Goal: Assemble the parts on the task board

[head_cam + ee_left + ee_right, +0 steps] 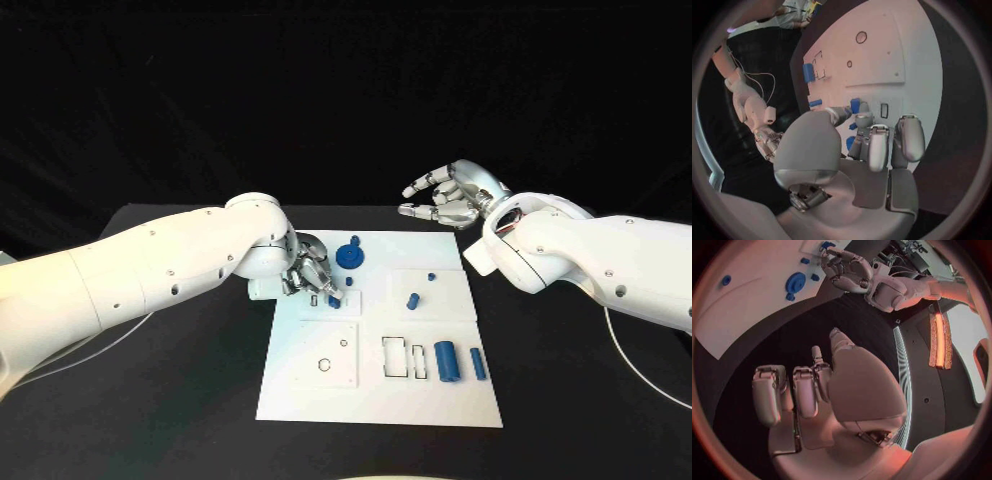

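The left hand (307,272) hides most of a small blue part (333,299).

Both arms are white, with smooth and rounded shells that look like glossy plastic. The left arm (130,275) is thick and widens toward the picture's edge; small dark screw dots sit along its shell. The right arm (606,260) has the same white shell and the same dark dots, and near its wrist there is a dark opening with a small red mark. A thin white cable runs beside each arm. The left hand (307,268) and the right hand (450,197) are silver metal, with segmented fingers. In the wrist views each palm (807,150) is a broad, smooth grey dome, and the fingers (770,392) have rounded pads in silver frames.
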